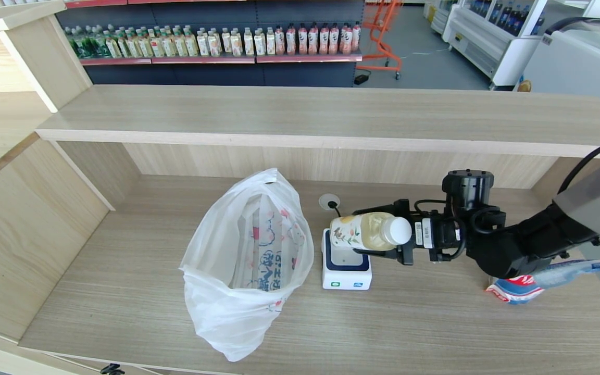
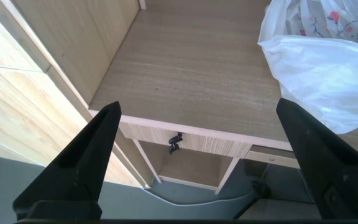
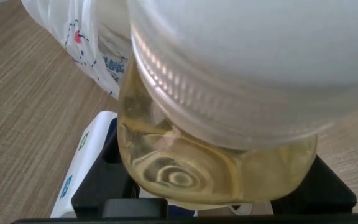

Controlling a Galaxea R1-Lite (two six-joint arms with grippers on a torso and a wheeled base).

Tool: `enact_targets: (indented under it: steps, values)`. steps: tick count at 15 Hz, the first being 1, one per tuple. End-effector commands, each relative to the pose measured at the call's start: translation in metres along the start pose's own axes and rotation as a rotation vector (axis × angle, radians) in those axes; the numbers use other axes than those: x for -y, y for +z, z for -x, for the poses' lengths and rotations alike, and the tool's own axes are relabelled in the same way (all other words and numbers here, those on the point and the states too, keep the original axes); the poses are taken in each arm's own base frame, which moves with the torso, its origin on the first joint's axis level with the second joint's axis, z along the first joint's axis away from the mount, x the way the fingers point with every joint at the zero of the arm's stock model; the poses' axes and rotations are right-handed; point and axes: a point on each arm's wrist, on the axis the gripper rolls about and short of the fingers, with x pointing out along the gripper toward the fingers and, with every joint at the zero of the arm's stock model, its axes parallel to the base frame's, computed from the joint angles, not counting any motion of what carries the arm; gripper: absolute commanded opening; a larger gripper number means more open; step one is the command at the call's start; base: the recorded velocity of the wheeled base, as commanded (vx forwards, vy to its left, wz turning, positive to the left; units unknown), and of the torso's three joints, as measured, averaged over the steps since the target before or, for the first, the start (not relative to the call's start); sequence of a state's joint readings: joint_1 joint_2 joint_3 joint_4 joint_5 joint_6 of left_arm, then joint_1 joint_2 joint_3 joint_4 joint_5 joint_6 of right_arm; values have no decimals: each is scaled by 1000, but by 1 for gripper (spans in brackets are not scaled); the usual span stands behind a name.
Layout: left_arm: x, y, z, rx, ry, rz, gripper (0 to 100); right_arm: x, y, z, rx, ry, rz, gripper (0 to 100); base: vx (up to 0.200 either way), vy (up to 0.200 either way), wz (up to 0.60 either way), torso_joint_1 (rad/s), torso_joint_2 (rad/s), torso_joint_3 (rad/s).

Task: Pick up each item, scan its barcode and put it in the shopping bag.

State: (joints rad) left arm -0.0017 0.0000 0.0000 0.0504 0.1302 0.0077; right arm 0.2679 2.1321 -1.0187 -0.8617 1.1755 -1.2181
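Note:
My right gripper [image 1: 378, 233] is shut on a drink bottle [image 1: 367, 230] with pale yellow liquid, a flowered label and a white cap [image 1: 398, 229]. It holds the bottle lying sideways just above the white and blue barcode scanner [image 1: 346, 266]. In the right wrist view the bottle [image 3: 216, 149] looms close over the scanner [image 3: 82, 177]. The white plastic shopping bag [image 1: 250, 260] stands open left of the scanner with nothing inside. My left gripper [image 2: 197, 155] hangs open off the counter's near left corner, with the bag [image 2: 322, 50] farther off.
A blue, red and white snack packet [image 1: 534, 281] lies on the counter under my right arm. A cable port [image 1: 329, 201] sits behind the scanner. A raised wooden ledge [image 1: 331, 114] backs the counter and a side wall [image 1: 24, 229] closes its left.

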Motion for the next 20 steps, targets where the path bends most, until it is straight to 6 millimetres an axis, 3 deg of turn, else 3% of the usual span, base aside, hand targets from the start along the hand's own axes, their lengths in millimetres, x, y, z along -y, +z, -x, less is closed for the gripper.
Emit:
enact_targets:
  steps: [1, 5, 14, 18, 19, 20]
  values:
    - [0, 0, 0, -2, 0, 0, 100, -4, -8, 5, -20, -2, -21, 0, 0, 0, 0, 0, 0, 0]
    - [0, 0, 0, -2, 0, 0, 100, -7, -13, 4, -25, 0, -19, 0, 0, 0, 0, 0, 0, 0]
    - [0, 0, 0, -2, 0, 0, 100, 7, 7, 9, -16, -18, 14, 0, 0, 0, 0, 0, 0, 0]
    - [0, 0, 0, -2, 0, 0, 100, 56, 101, 33, 6, -141, -354, 0, 0, 0, 0, 0, 0, 0]
    - [0, 0, 0, -2, 0, 0, 100, 57, 119, 40, 4, -175, -499, 0, 0, 0, 0, 0, 0, 0]
    - [0, 0, 0, 0, 0, 0, 100, 56, 121, 42, 2, -182, -521, 0, 0, 0, 0, 0, 0, 0]
